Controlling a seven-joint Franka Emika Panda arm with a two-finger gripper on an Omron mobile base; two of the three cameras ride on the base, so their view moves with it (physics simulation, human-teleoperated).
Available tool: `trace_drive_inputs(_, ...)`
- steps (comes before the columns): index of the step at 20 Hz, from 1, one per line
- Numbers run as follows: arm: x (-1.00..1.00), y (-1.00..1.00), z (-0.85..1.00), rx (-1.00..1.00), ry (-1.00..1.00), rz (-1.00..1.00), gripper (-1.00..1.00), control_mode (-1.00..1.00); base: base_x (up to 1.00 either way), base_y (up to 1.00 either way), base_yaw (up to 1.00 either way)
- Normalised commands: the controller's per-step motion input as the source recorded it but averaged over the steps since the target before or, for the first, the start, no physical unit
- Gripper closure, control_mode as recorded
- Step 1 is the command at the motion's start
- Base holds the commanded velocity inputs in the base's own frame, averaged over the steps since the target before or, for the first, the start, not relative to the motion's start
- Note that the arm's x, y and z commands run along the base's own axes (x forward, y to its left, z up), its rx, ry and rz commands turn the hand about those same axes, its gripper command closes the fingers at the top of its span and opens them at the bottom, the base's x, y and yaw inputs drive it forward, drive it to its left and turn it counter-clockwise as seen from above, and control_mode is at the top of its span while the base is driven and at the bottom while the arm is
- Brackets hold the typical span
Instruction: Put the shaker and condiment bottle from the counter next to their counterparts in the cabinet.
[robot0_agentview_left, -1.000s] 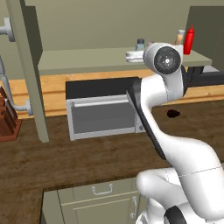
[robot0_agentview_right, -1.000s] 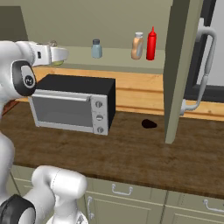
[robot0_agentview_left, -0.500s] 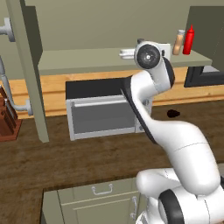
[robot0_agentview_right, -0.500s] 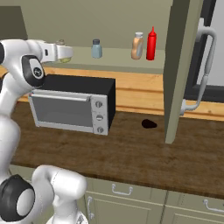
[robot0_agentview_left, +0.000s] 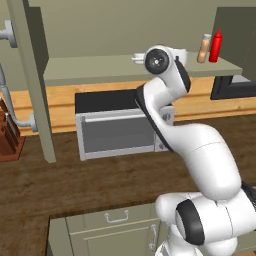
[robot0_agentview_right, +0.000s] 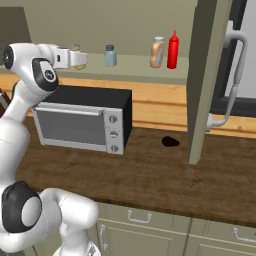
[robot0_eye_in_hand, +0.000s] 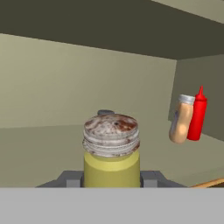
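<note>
Gripper: the gripper (robot0_eye_in_hand: 111, 178) is clenched on the shaker (robot0_eye_in_hand: 111, 153), a finger on either side of its yellow body low down, the cap clear above; held upright, likely so it can be set down on its base.
Shaker position: in the right base view the shaker (robot0_agentview_right: 78, 56) sits at the end of the outstretched hand over the left part of the shelf, just left of the pale blue-grey shaker (robot0_agentview_right: 110, 55), apart from it; whether its base touches the shelf I cannot tell.
Condiment bottle: the condiment bottle (robot0_agentview_right: 157, 52) already stands on the shelf to the right, tight beside the red squeeze bottle (robot0_agentview_right: 173, 50).
Step in hand: by my reading, carrying the shaker in towards its blue-grey counterpart; only this pairing is left.
Shelf: the cabinet (robot0_agentview_right: 135, 68) has a flat olive-grey floor, plain back, door (robot0_agentview_right: 206, 75) swung open at the right.
Room below: a microwave (robot0_agentview_right: 82, 120) on the wooden counter (robot0_agentview_right: 150, 170) beneath the shelf; a small dark thing (robot0_agentview_right: 170, 142) lies to its right.
</note>
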Motion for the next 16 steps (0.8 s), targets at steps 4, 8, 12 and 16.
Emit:
trace_drive_inputs(4,0.22,0.0,0.0,0.05,0.0,-0.02,1.0,-1.0,0.0,0.0,0.0)
trace_drive_inputs(8,0.34,0.0,-0.14,0.01,0.0,-0.03,1.0,-1.0,0.0,0.0,0.0)
trace_drive_inputs(12,0.38,0.0,-0.3,0.0,0.0,-0.02,1.0,-1.0,0.0,0.0,0.0)
trace_drive_inputs(16,0.32,0.0,-0.29,0.01,-0.01,-0.02,1.0,-1.0,0.0,0.0,0.0)
